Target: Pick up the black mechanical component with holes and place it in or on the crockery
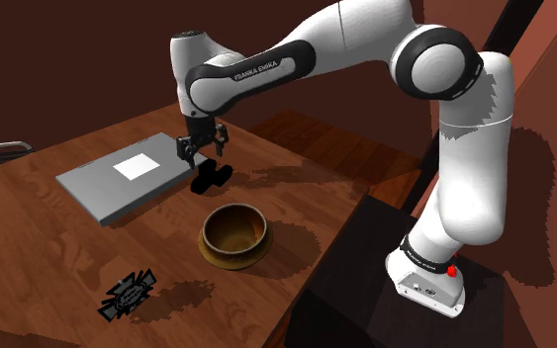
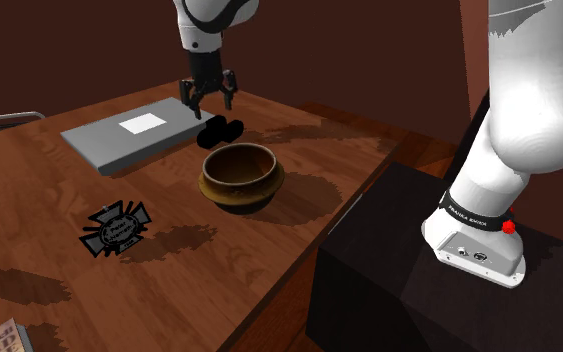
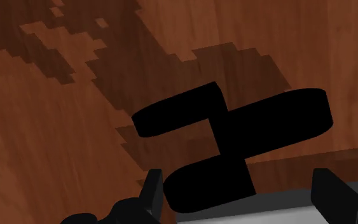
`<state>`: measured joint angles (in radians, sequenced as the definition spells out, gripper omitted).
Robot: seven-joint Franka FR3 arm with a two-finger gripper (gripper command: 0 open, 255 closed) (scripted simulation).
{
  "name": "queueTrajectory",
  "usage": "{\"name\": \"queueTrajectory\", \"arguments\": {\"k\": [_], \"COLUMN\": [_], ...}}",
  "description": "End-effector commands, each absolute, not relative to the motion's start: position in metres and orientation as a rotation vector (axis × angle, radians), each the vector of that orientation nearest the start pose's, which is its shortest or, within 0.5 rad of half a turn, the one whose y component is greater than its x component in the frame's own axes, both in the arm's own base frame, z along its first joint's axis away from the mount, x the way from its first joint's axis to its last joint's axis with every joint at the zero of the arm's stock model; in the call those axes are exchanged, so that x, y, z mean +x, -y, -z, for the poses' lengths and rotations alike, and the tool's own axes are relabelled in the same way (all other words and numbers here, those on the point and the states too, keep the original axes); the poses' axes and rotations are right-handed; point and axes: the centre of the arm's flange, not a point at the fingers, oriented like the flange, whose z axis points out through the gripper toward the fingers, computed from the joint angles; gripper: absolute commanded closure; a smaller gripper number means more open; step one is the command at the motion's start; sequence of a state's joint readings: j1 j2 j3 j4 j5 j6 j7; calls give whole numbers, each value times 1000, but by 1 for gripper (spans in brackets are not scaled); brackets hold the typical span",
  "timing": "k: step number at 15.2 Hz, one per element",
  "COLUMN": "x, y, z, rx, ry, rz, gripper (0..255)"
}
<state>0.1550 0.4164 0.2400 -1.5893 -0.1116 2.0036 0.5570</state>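
While pincer (image 1: 202, 148) hangs wide open, holding nothing, black part (image 1: 211, 176) lies on desk (image 1: 48, 257) right under it, just beside grey slab (image 1: 98, 188). Long bars run finger to finger; you likely need to turn wrist first. Bowl (image 1: 232, 255) near.

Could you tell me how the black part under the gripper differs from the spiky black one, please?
The lobed part under the gripper is plain black with rounded ends; the spiky part has a toothed outline and pale markings. The lobed part lies beside the grey slab; the spiky part stands apart, past the bowl. The lobed part rests flat on the wooden table; the spiky part stands on its edge.
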Motion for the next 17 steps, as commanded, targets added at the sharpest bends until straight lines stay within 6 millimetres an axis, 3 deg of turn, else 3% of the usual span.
{"name": "queueTrajectory", "arguments": {"k": [1, 8, 15, 16, 17], "x": [638, 638, 638, 638, 638], "y": [-240, -240, -240, -240, -240], "z": [-387, -352, -352, -352, -352], "rx": [-3135, -3135, -3135, -3135, -3135], "ry": [-219, -219, -219, -219, -219], "rz": [15, 15, 15, 15, 15], "gripper": [0, 0, 0, 255, 255]}}
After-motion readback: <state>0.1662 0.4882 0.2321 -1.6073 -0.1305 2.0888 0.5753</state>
